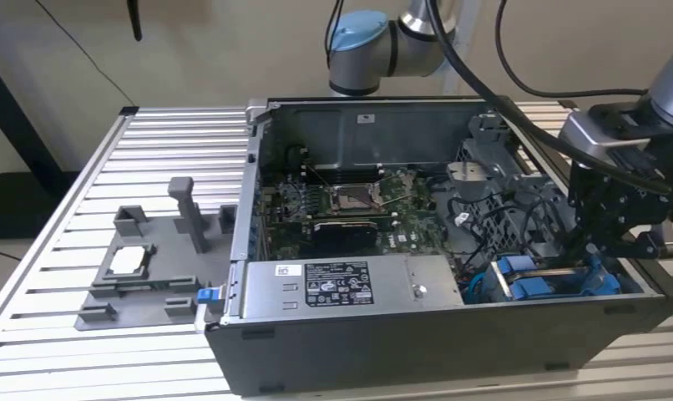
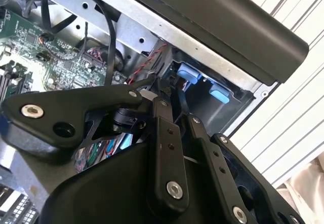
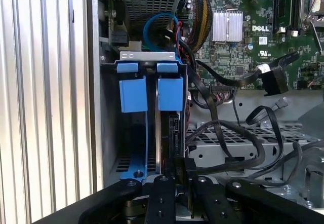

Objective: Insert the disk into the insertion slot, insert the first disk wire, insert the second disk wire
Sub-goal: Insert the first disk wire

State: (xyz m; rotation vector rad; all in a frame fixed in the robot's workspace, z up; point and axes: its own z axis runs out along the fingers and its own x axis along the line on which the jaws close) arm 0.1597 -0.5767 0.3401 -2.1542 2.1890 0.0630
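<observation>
The disk [image 3: 158,133] stands on edge inside the insertion slot [image 3: 109,127], its blue carrier [image 3: 145,155] along one side. The slot's two blue tabs [image 3: 133,93] sit at its far end and also appear in the second wrist view as blue tabs [image 2: 188,75]. My gripper [image 3: 179,179] is shut on a black cable's connector beside the near edge of the disk. In the exterior view my gripper [image 1: 590,255] reaches into the case's front corner on the exterior view's right, where the carrier [image 1: 599,276] pokes up beside the slot [image 1: 523,282]. Loose black wires with connectors [image 3: 273,79] lie over the board beside the slot.
The open computer case [image 1: 426,342] rests on a slatted table [image 1: 113,167]. Inside are a green motherboard [image 1: 348,200] and a grey labelled power-supply box [image 1: 348,284]. A grey fixture [image 1: 147,276] stands on the table at the exterior view's left. Black cables [image 3: 233,138] loop across the neighbouring metal cage.
</observation>
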